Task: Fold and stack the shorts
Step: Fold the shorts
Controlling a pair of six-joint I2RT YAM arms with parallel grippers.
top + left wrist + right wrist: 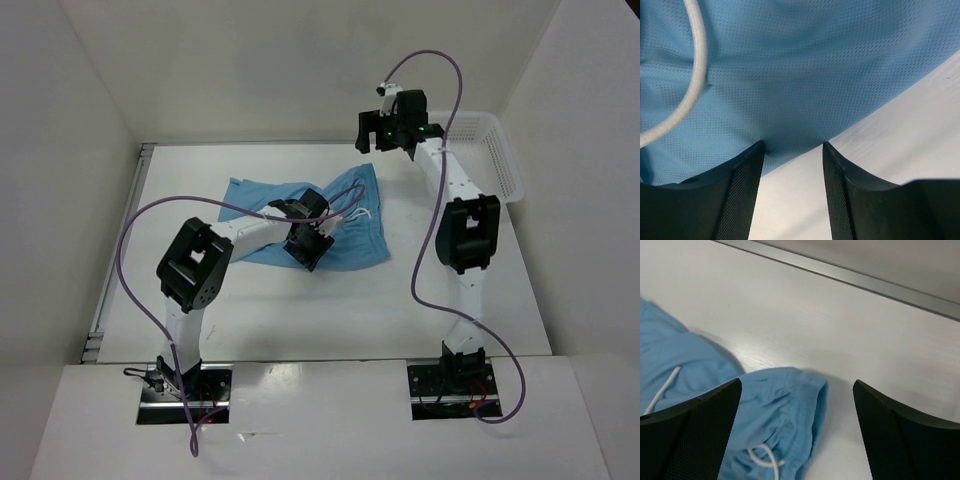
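Note:
The light blue shorts [345, 205] lie spread and partly bunched on the white table, with the white drawstring [360, 213] on top. My left gripper [322, 238] is open and low at the shorts' near hem [790, 100]; its fingertips [756, 150] touch the fabric edge, with bare table between them. The drawstring loops at the upper left of the left wrist view [690, 90]. My right gripper [385, 140] is open and empty, raised over the shorts' far corner. The gathered waistband [785, 410] and drawstring [765, 455] show between its fingers.
A white mesh basket [490, 150] stands at the back right of the table [250, 300]. White walls enclose the table on the left, back and right. A metal strip [850, 277] runs along the table's far edge.

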